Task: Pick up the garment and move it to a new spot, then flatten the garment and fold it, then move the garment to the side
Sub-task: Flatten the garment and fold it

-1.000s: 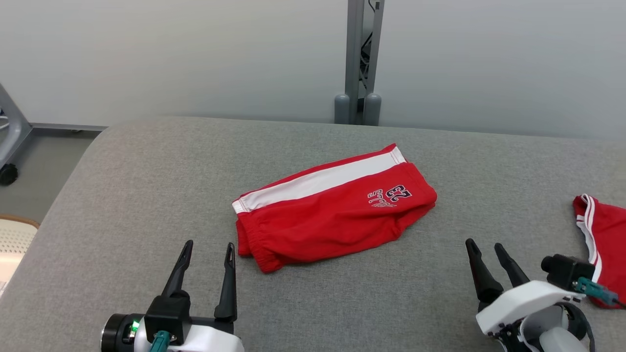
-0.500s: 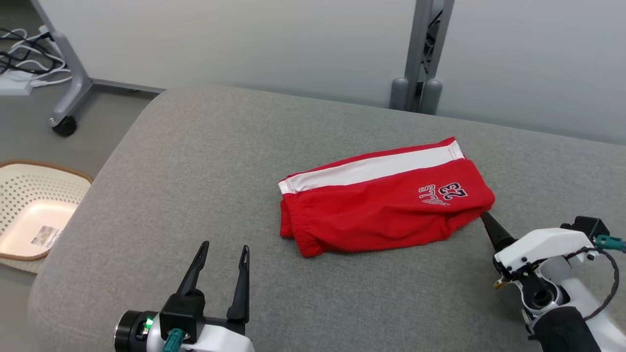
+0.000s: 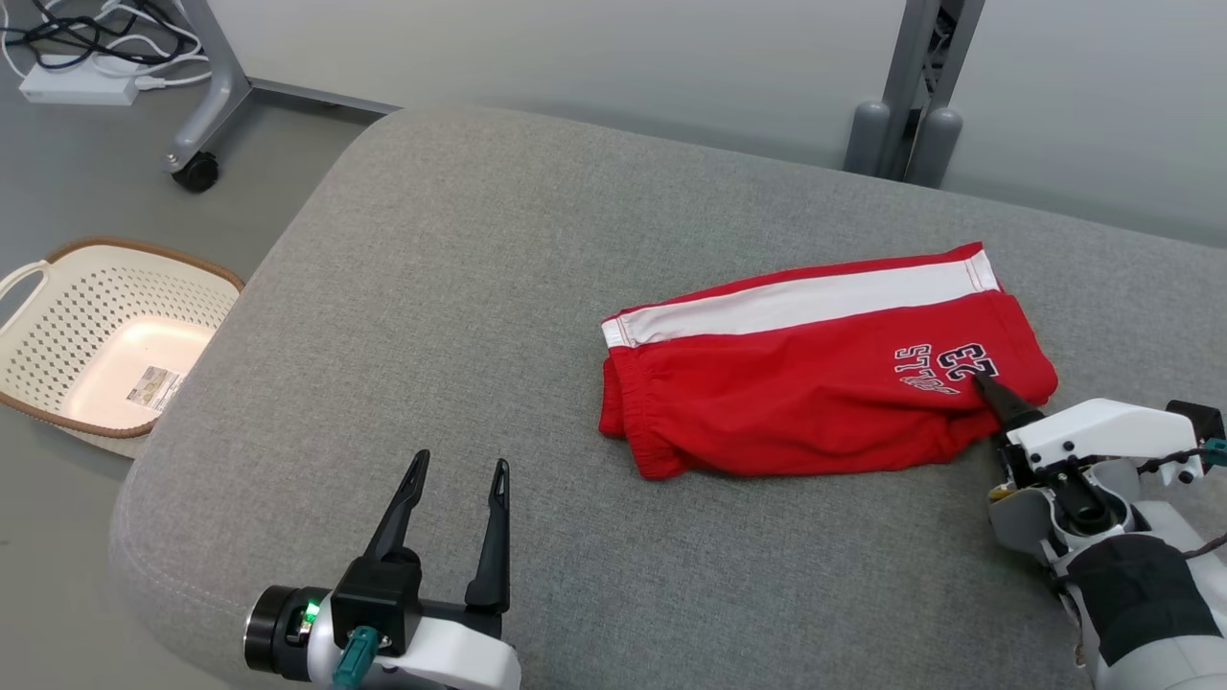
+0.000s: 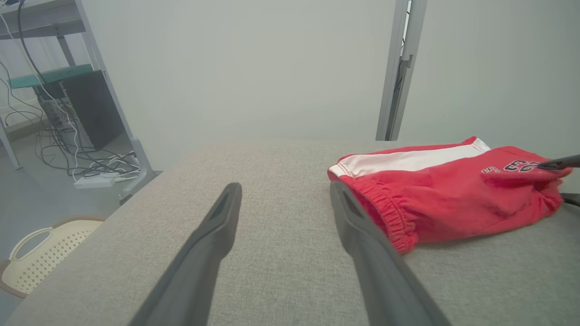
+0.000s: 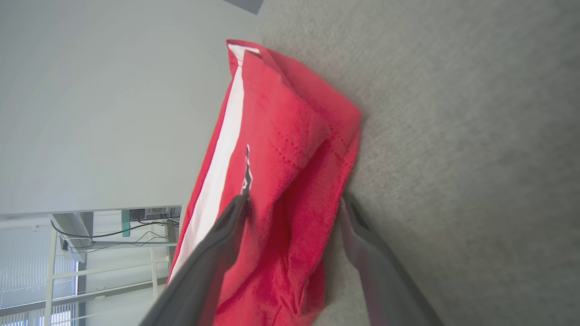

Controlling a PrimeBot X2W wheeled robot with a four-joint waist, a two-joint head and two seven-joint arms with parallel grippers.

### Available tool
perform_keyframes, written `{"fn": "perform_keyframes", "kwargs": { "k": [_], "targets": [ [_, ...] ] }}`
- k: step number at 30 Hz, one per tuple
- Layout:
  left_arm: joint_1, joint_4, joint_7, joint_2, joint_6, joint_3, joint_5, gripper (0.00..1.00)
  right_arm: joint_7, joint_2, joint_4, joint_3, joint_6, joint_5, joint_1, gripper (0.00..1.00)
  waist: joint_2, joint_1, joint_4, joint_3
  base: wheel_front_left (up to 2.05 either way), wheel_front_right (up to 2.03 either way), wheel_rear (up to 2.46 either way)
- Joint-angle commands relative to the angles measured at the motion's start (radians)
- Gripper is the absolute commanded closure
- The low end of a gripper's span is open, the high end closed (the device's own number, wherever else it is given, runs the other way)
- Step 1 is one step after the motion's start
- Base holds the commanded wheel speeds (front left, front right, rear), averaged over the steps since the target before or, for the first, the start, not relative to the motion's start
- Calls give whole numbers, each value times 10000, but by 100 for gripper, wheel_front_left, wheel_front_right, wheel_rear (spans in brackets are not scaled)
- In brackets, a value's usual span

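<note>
Partly beneath garment (image 3: 815, 402): right end effector (image 5: 295, 201)

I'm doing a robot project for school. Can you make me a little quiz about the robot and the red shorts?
1. True or false: the left gripper hovers open, apart from the folded red shorts with a white stripe.
2. Which gripper has the shorts' edge between its open fingers? A) left gripper B) right gripper C) neither
3. Fill in: the cream perforated plastic basket sits on the ____, beside the grey fabric cushion.

Key: 1 true; 2 B; 3 floor.
</note>
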Motion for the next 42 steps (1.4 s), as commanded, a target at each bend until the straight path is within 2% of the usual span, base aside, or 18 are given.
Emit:
{"fn": "perform_keyframes", "kwargs": {
  "k": [1, 14, 23, 24, 26, 27, 35, 42],
  "targets": [
    [-174, -56, -31, 40, 75, -37, -67, 0, -49, -126, 98, -106, -1, 91, -128, 0, 0, 0, 81, 148, 0, 0, 0],
    [-590, -161, -31, 38, 154, -164, -187, 0, 39, -595, 320, -326, -3, -250, -425, 0, 0, 0, 361, 823, 0, 0, 0],
    [-719, -112, -31, 38, 232, -252, -275, 0, 239, -501, 335, -162, -3, -914, -523, 0, 0, 0, 501, 927, 0, 0, 0],
    [-726, -108, -31, 38, 227, -264, -296, 0, 239, -493, 336, -170, -3, -957, -526, 22, 0, 0, 510, 928, 0, 0, 0],
    [-739, -98, -31, 39, 245, -286, -317, 0, 166, -465, 333, -157, -3, -1050, -594, 97, 0, 0, 523, 927, 0, 0, 0],
    [-746, -91, -31, 38, 252, -293, -331, 0, 134, -445, 330, -152, -1, -1084, -621, 100, 0, 0, 525, 924, 0, 0, 0],
    [-740, -26, -31, 39, 273, -232, -370, 0, -202, -457, 236, -38, -1, -1167, -871, 100, 0, 0, 455, 823, 0, 0, 0],
    [-545, 77, -31, 39, 207, -124, -316, 0, -703, -530, -273, 20, -1, -951, -412, 100, 0, 0, 232, 427, 0, 0, 0]
  ]
}}
